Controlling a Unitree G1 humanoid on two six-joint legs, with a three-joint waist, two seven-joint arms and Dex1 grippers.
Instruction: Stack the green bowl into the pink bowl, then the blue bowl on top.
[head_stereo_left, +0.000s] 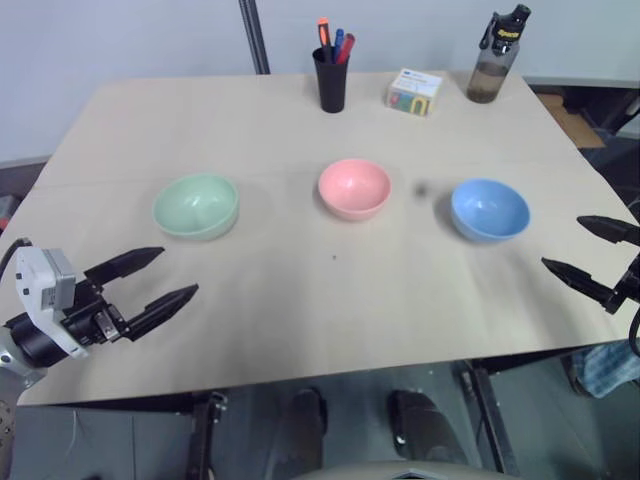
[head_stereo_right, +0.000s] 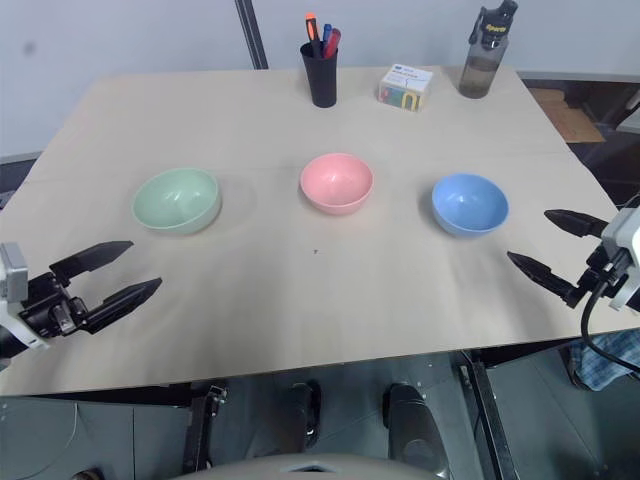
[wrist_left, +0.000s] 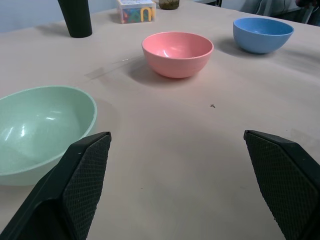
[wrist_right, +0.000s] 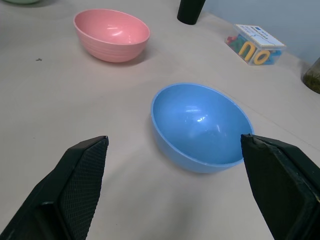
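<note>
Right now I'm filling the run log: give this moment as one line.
green bowl: unstacked, left | pink bowl: empty, centre | blue bowl: right | left gripper: open, empty | right gripper: open, empty

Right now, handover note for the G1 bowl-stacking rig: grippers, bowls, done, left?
Left gripper: open, empty, near the green bowl.
Right gripper: open, empty, near the blue bowl.
Bowls stand apart in a row on the table: green on the robot's left, pink bowl in the middle, blue on the right, all upright and empty.
Done: nothing stacked.
Left: green into pink, then blue on top.
</note>
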